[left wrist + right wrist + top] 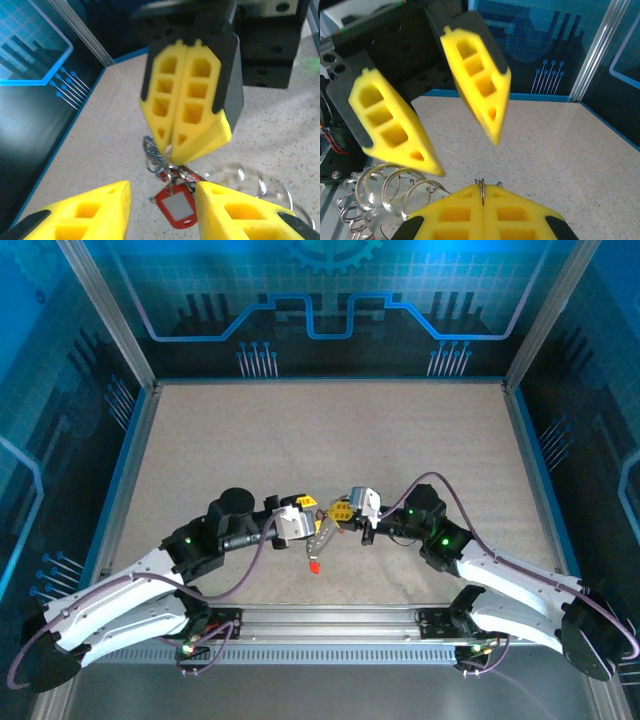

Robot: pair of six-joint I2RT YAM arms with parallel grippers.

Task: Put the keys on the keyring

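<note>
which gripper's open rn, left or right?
The left gripper: its yellow fingers stand apart. The right gripper is shut, pinching a thin metal ring.

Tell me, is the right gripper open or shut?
Shut. The right gripper has its yellow fingers pressed together, pinching a thin metal ring at their tips.

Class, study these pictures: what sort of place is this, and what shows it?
Probably a robot test cell or demo booth: a left arm and right arm bolted at the edge of a speckled table, aluminium posts framing it, and blue circuit-patterned wall panels around.
</note>
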